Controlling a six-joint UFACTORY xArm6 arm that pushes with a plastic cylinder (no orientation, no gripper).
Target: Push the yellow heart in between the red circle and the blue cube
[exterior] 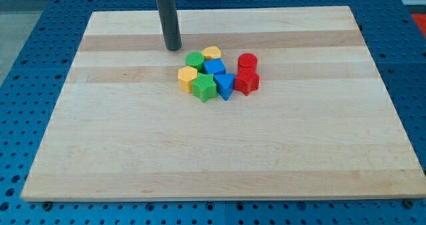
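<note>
The yellow heart [212, 52] sits at the top of a tight cluster of blocks near the board's middle. It touches the blue cube [214, 67] just below it. The red circle [247, 61] stands to the right, apart from the cube by a small gap. My tip [174, 48] rests on the board to the upper left of the cluster, left of the yellow heart and close to the green circle [194, 60].
Also in the cluster are a yellow hexagon block [187, 78], a green star [204, 88], a blue triangle [225, 86] and a red star [246, 82]. The wooden board [219, 158] lies on a blue perforated table [20, 65].
</note>
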